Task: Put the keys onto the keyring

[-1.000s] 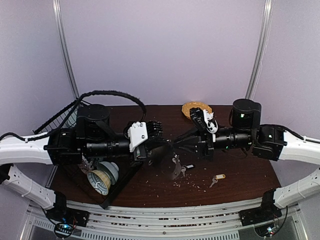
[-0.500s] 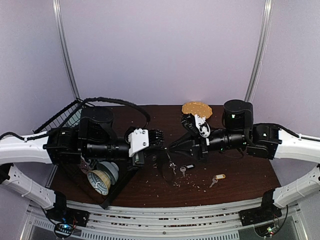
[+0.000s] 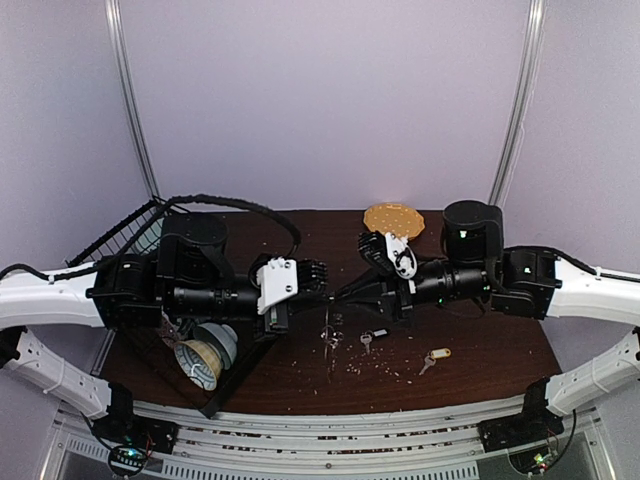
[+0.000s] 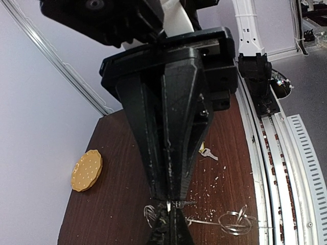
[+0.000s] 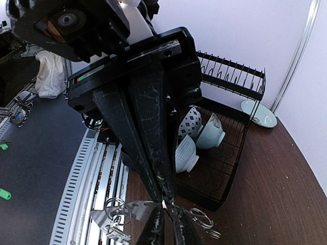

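Pinching the keyring (image 4: 232, 223) well above the desk (image 3: 480, 340), on the near side of the yellow disc (image 3: 393, 217) — left hand (image 3: 320, 297) clamped tight on the wire, right hand (image 3: 345, 295) narrowed onto it, tip to tip. Both keys lie loose, nearer than the disc: black-and-white-tag key (image 3: 370, 338), yellow-tag key (image 3: 434, 357) further right. The ring looks light, springy and slippery — best held near its split end.

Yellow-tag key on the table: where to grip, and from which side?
Yellow-tag key: probably pinch the head, beside the tag, straight down from above. It lies flat on the table with nothing touching it; set the jaws across its narrow width.
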`<action>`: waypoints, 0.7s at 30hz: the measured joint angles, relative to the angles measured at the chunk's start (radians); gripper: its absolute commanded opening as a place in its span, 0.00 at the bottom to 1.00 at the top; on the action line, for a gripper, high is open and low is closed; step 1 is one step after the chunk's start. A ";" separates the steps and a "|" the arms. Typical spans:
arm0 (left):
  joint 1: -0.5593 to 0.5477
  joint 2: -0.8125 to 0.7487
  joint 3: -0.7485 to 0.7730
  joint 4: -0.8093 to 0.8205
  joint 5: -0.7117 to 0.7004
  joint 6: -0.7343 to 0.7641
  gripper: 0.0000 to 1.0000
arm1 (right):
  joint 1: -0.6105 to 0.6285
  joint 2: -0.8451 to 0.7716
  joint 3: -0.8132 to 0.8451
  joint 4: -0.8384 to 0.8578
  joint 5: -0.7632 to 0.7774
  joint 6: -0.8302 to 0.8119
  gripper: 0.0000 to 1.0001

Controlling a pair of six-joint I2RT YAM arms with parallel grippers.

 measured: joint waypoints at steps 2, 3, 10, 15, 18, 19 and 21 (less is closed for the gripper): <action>0.000 0.000 0.000 0.001 0.000 0.000 0.00 | 0.002 -0.002 0.000 0.000 0.010 0.000 0.14; 0.000 0.000 0.000 0.001 0.001 0.000 0.00 | 0.003 -0.002 0.000 0.000 0.013 0.000 0.15; 0.000 0.000 0.000 0.004 0.006 0.000 0.00 | 0.003 -0.002 -0.001 0.005 0.033 0.001 0.19; 0.000 0.000 0.000 0.006 0.010 0.000 0.00 | 0.004 -0.003 -0.010 0.011 0.055 0.000 0.25; 0.000 0.000 0.000 0.007 0.011 0.000 0.00 | 0.004 -0.005 -0.011 0.012 0.063 -0.007 0.24; 0.000 0.000 0.000 0.007 0.011 0.000 0.00 | 0.004 -0.007 -0.013 0.013 0.066 -0.011 0.22; 0.000 0.000 0.000 0.008 0.011 0.000 0.00 | 0.004 -0.013 -0.017 0.014 0.066 -0.016 0.19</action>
